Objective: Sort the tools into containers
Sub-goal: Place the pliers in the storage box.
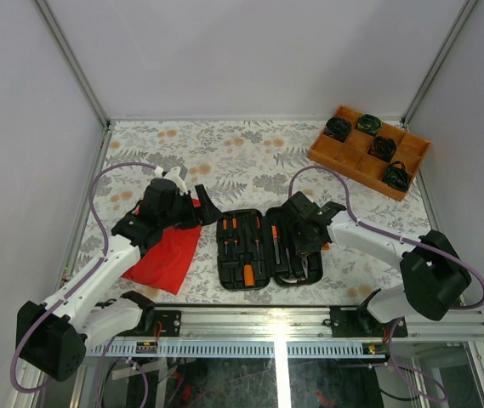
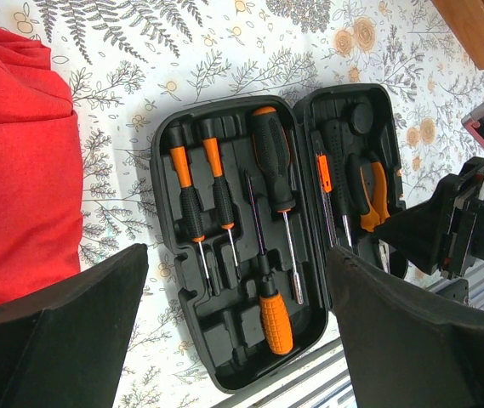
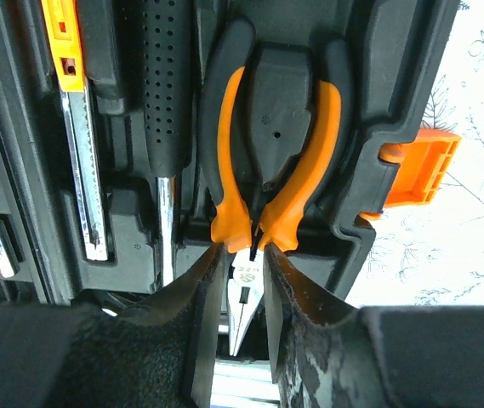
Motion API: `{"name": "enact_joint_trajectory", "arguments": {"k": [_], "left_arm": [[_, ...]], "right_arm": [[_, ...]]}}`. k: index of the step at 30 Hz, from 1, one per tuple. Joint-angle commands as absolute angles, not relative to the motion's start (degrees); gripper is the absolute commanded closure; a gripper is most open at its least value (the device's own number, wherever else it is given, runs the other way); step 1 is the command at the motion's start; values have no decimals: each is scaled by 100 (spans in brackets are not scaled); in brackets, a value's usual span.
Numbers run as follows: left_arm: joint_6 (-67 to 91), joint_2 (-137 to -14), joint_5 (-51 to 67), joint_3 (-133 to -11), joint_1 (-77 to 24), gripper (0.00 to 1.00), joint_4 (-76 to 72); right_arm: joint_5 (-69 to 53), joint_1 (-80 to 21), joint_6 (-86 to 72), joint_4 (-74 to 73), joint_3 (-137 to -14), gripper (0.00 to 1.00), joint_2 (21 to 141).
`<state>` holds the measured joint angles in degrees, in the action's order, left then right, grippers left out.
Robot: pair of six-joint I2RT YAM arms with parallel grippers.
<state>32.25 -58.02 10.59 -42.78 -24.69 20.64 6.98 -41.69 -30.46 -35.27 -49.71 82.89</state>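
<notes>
Two fingers of our right gripper [image 3: 246,310] are straddling the steel nose of the pliers [image 3: 224,153]; whether they are pinching it or just clear, we cannot tell. The pliers are lying in their tool case [image 3: 382,93] slot, handles running toward 12 o'clock, while our left gripper [image 1: 192,200] is hanging wide open at the case's 9 o'clock.

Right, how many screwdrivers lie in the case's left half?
4: two slim screwdrivers leftmost, a thick black-handled one rightmost, a reversed one between, orange handle nearest. None seems hidden.
</notes>
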Motion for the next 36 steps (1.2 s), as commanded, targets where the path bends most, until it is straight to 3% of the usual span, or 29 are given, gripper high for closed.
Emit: {"name": "enact_joint_trajectory", "arguments": {"k": [1,7,14,21,36], "left_arm": [[3120,-5815,1114,-4465,-2436,16,2004],[3129,-5852,1128,-4458,-2435,16,1986],[3137,-5829,1139,-4456,-2434,16,1987],[3138,-5847,1147,-4450,-2435,16,1986],[3164,-5868,1186,-4437,-2435,16,1960]], "right_arm": [[591,-4214,-3024,-3560,-4967,68,8575],[506,-4218,-2924,-3625,-4923,69,9066],[133,-4242,-2788,-3610,-4787,88,9891],[-75,-4360,-2795,-3421,-4655,95,10318],[-486,-4431,-2930,-2880,-4490,100,11056]]}}
